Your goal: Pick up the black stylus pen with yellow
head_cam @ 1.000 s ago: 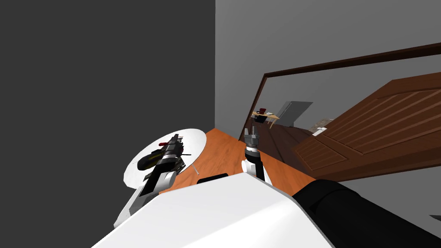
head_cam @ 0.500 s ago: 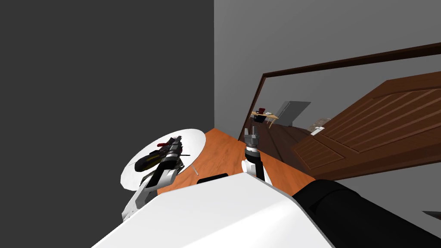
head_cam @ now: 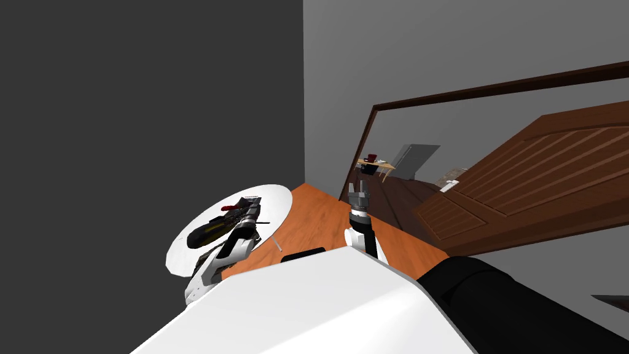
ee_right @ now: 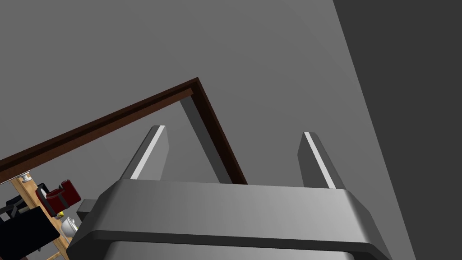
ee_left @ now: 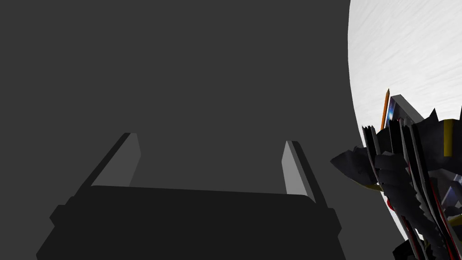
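Hovering spread and empty, my left gripper [ee_left: 210, 140] is pointing past the edge of the white table [ee_left: 406, 54]. I'm judging it should turn toward the dark heap [ee_left: 397, 180] (one tangled pile), where one black stylus pen [ee_left: 447, 136] with yellow is lying near one orange pencil [ee_left: 385, 110]. Farther off, my right gripper [head_cam: 359, 185] is idling, spread too.

Dark grey wall [head_cam: 153, 92] left, lighter grey wall [head_cam: 430, 49] right; brown door [head_cam: 540, 178] open in dark frame [head_cam: 491, 86]; orange wood floor [head_cam: 319, 215]; round white desk [head_cam: 276, 196].
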Motion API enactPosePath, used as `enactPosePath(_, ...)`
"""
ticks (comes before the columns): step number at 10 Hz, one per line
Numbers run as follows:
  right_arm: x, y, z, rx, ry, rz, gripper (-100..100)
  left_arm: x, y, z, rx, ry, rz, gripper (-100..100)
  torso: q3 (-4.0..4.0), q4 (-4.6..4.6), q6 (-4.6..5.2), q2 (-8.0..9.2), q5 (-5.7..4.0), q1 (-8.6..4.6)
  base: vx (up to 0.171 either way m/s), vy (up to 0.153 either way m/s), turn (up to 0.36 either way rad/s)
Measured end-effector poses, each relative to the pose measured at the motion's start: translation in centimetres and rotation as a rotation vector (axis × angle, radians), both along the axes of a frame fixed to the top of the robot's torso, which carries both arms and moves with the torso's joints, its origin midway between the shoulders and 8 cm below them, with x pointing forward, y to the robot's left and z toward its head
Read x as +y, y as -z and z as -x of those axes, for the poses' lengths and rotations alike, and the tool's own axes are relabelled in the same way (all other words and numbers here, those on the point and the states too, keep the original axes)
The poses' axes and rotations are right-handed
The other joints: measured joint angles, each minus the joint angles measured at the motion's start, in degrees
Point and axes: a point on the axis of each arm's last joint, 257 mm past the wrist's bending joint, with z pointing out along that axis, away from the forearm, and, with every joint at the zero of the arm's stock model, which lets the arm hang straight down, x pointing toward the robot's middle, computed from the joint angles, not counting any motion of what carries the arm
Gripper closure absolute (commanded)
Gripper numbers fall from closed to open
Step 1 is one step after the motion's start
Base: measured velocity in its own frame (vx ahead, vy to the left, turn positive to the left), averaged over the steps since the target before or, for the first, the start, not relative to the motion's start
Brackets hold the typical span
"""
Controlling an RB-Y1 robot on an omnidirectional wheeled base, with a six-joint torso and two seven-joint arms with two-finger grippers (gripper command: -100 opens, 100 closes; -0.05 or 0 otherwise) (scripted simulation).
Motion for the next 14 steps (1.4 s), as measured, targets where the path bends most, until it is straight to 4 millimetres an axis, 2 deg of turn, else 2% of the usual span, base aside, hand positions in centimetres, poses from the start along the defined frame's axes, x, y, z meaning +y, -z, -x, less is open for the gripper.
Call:
enactPosePath(3,0.0,0.0,0.0,0.000,0.000,0.000,0,0.6,3.0,-0.8,0.093,-0.012,0.000,-100,0.01,0.00,-0.01,0.03,0.00,-0.01,0.011,-0.006,-0.017)
enactPosePath(8,0.0,0.0,0.0,0.000,0.000,0.000,0,1.5,6.7,-1.8,0.193,-0.025,0.001,-100,0.02,0.01,0.00,0.03,-0.01,-0.01,0.011,-0.007,-0.024)
enactPosePath(12,0.0,0.0,0.0,0.000,0.000,0.000,0,2.9,11.4,-2.3,0.326,-0.048,0.004,-100,0.00,0.00,-0.01,0.00,-0.01,-0.02,0.017,-0.009,-0.027)
enactPosePath(14,0.0,0.0,0.0,0.000,0.000,0.000,0,3.3,12.9,-2.3,0.383,-0.058,0.004,-100,0.01,0.01,0.00,0.01,-0.01,-0.03,0.015,-0.011,-0.031)
